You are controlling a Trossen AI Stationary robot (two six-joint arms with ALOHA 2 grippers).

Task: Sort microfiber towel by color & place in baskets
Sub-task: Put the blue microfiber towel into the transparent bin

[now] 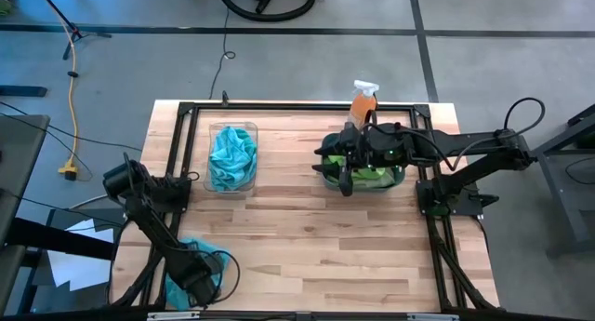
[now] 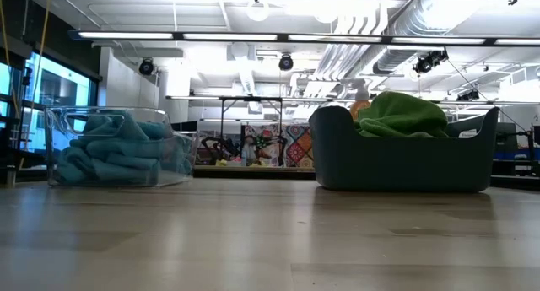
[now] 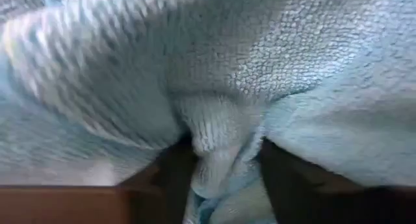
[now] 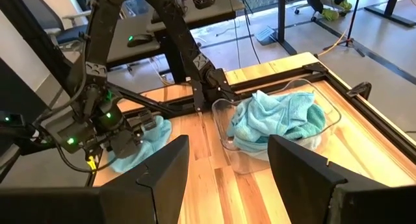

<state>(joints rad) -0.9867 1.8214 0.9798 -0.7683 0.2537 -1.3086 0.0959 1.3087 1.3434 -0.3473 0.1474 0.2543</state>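
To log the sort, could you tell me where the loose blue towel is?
The loose blue towel lies at the table's near left corner under the left gripper, apart from the clear bin.

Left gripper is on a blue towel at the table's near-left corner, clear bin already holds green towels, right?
Not quite. The clear bin holds blue towels, as the high view shows; the green ones are in the dark tub. The left gripper is on a blue towel at that corner.

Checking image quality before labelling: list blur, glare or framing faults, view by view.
Left wrist view: light blue microfiber towel fills the frame, blurred at upper left. Low view: ceiling lights glare; near tabletop soft. High and right wrist views: sharp, evenly lit.
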